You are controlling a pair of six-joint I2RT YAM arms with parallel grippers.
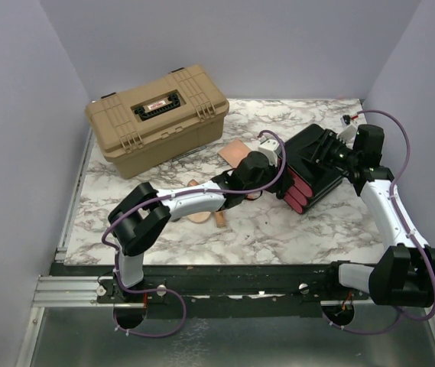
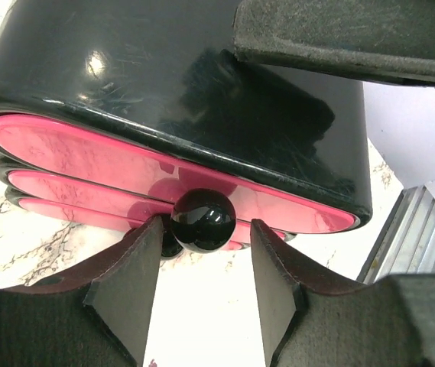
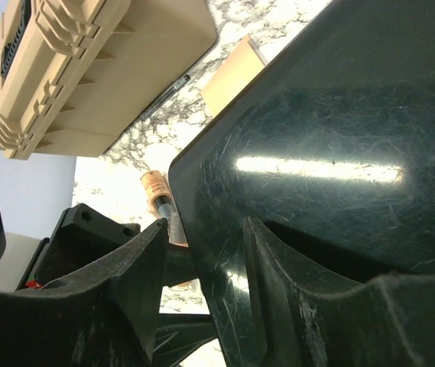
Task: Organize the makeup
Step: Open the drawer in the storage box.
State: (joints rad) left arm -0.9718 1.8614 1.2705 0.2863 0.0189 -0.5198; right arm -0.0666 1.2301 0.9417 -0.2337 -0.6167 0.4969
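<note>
The black box with pink drawers (image 1: 309, 172) lies tilted on the marble table. My left gripper (image 2: 206, 229) is open, with the top drawer's round black knob (image 2: 203, 220) between its fingertips. My right gripper (image 3: 206, 225) is open and is over the box's glossy top near the drawer front. Its right finger lies against the box and a gap shows at the left one. Of the makeup, a flat square copper-pink compact (image 1: 236, 151) lies behind the left wrist. A round peach compact (image 1: 199, 214) and a copper lipstick tube (image 3: 156, 187) lie under the left arm.
A closed tan hard case (image 1: 156, 121) stands at the back left. Purple walls close the table on three sides. A metal rail (image 1: 72, 290) runs along the near left edge. Purple cables loop off both arms.
</note>
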